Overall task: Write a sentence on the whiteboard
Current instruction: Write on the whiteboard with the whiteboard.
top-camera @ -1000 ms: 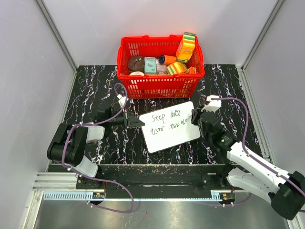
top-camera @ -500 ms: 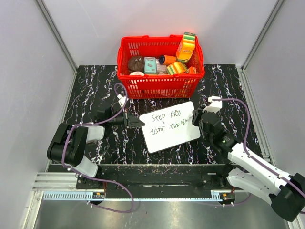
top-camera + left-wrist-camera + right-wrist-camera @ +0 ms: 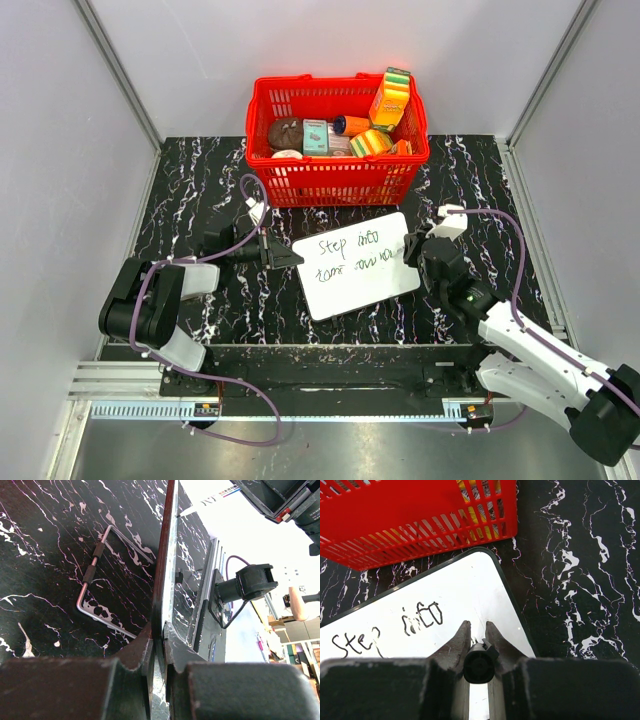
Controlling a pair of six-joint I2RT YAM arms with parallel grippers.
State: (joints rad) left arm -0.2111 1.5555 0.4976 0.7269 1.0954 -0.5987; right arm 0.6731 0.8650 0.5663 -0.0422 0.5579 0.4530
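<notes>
At the right of the overhead view, the right tool [image 3: 412, 247] sits over the right-hand edge of the whiteboard [image 3: 360, 290]. Its fingers are pinched tight on a black marker [image 3: 479, 666], whose barrel shows end-on between them in the right wrist view; the tip is hidden. To the left of the fingers in that view are the words "Step into" of the sentence [image 3: 350, 257], and the overhead view shows a second line beneath them. At the board's left corner, the left tool [image 3: 285, 257] is clamped on the thin edge of the board. The board lies slanted at the middle of the black marbled worktop [image 3: 195, 180], just below the red basket [image 3: 335, 182], which holds packets. In the left wrist view, a bent metal rod [image 3: 100, 575] shows against the worktop left of the board's edge.
</notes>
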